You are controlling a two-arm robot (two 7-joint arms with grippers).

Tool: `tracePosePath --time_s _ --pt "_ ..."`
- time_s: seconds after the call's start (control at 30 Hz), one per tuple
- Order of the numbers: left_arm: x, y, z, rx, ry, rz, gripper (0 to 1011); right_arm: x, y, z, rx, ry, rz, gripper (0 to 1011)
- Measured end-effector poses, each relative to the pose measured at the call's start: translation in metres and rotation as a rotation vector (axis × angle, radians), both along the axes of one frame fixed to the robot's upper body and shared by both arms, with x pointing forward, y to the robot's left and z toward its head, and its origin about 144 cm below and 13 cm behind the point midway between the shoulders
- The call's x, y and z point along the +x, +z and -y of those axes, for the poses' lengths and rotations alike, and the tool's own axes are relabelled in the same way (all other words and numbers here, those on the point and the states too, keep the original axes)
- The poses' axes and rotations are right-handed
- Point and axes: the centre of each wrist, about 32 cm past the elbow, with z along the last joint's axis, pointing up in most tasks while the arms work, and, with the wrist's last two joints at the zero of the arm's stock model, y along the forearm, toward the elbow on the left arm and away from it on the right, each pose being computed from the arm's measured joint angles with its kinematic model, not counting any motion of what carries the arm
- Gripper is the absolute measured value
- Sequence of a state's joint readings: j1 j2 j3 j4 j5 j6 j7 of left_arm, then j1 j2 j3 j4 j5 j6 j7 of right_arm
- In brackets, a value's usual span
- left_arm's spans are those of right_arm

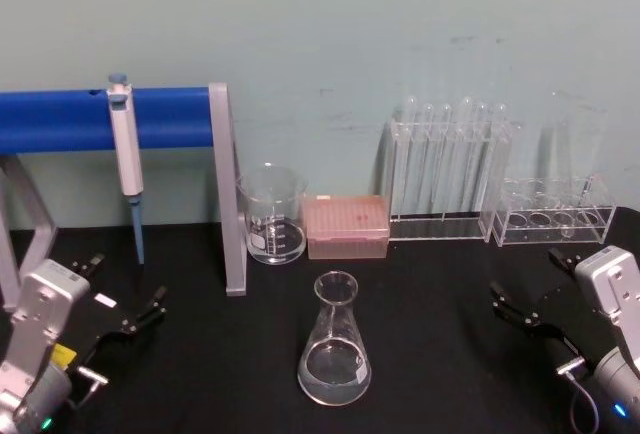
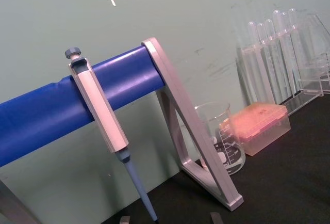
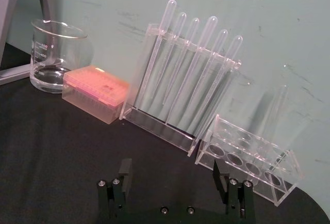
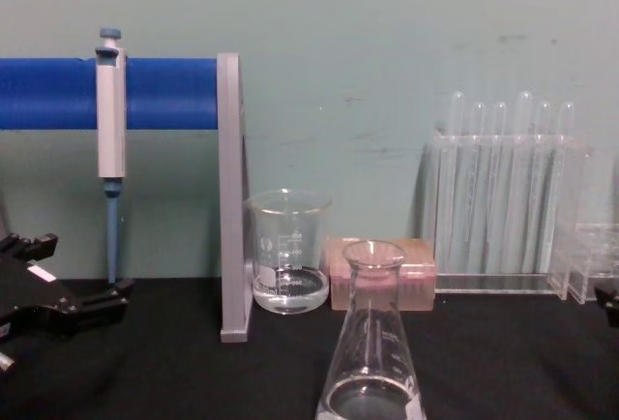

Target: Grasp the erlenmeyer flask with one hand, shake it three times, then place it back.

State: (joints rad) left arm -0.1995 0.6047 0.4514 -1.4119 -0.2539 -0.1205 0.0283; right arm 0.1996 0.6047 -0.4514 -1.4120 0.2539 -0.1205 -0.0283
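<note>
Left gripper (image 1: pixel 128 339) low at the near left of the black table (image 1: pixel 440 354), jaws spread wide, nothing between them; white label on its body. Right gripper (image 3: pixel 171 175) mirrors it at the near right, also wide open and empty, fingers pointing in toward the middle. Neither touches any glassware. Erlenmeyer flask (image 1: pixel 335 354) stands upright on its broad base at centre front, between the two grippers and well apart from both, a little clear liquid pooled in the bottom. It sits forward of the back row, which has the beaker (image 1: pixel 272 214), the pink tip box (image 1: pixel 345 226) just beside it, then the tube rack (image 1: pixel 450 174) against the wall. This likely leaves open table on either flank so a side approach meets nothing else. Pipette (image 1: pixel 125 149) hangs from the blue bar (image 1: pixel 60 121), up off the table and behind the left gripper. Judged stage: the grasp is not begun. The flask lies inward and slightly forward of the left gripper, at about finger height in the chest view. The narrow neck looks the surer hold, since the cone below widens fast. Jaws look spread enough already. Main risk is nudging the flask sideways on contact.
</note>
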Motion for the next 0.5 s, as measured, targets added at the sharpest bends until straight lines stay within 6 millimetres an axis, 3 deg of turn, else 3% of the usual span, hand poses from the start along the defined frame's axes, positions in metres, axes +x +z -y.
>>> tracePosePath --time_s 0.5 --pt "0.0000 0.0001 0.0000 0.000 0.000 0.000 1001 0.0000 0.0000 0.0000 0.000 0.000 0.000 1003"
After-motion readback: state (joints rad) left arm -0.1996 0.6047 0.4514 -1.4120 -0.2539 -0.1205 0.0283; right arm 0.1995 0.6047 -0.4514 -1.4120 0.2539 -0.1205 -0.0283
